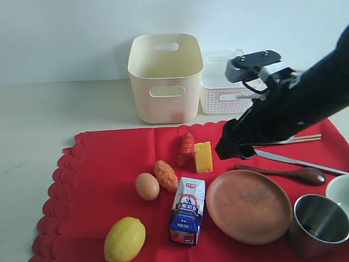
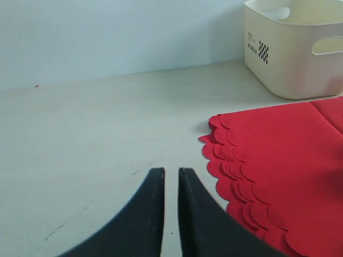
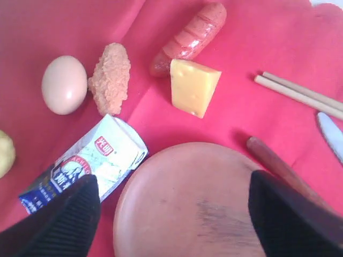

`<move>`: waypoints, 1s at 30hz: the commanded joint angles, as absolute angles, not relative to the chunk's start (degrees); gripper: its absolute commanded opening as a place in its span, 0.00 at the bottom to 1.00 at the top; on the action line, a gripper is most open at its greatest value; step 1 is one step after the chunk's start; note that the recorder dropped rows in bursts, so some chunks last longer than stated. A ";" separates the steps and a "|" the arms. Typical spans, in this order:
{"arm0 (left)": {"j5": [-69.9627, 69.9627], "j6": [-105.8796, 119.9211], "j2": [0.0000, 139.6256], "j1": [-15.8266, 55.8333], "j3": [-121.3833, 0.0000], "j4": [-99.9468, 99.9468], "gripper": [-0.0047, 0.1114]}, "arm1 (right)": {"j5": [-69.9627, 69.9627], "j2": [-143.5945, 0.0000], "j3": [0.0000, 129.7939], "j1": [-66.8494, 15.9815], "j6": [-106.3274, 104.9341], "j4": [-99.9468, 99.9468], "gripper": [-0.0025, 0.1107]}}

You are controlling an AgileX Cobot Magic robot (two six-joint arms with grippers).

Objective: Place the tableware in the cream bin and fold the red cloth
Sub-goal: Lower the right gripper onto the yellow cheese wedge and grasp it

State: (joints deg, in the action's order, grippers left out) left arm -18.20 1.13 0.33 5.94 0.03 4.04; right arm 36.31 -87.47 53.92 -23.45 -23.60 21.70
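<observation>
Spread wide and empty, right claw [image 3: 177, 211] directly above the round wooden plate [image 1: 248, 204]. Nearly pinched together on nothing, left claw [image 2: 171, 176] well above bare bench [image 2: 80, 134], well away from the plate, past the scalloped edge of the red cloth [image 1: 109, 164].

Around the plate, on the cloth: spoon [image 1: 289, 173] just behind, knife [image 1: 297, 161] and chopsticks [image 1: 305, 138] further behind, steel cup [image 1: 319, 224] and bowl [image 1: 341, 188] just beside. Cream bin [image 1: 165, 76] well behind the plate, off the cloth.

Likely trouble: slipping off so flat and low a rim, shoving the plate into the cup, or knocking the milk carton [image 1: 187, 210] just beside the plate's other edge.

Only in the exterior view: cup and bowl. Only in the right wrist view: the claw's gap astride the plate. Only in the left wrist view: the left claw.
</observation>
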 commanded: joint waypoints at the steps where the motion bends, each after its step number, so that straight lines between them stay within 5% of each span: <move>1: -17.89 1.30 0.00 6.25 0.00 4.37 0.14 | 36.79 -92.68 59.22 -26.33 -15.78 13.58 0.68; 30: -17.89 1.30 0.00 6.25 0.00 4.37 0.14 | 31.66 -114.41 73.73 -29.00 -1.30 8.02 0.66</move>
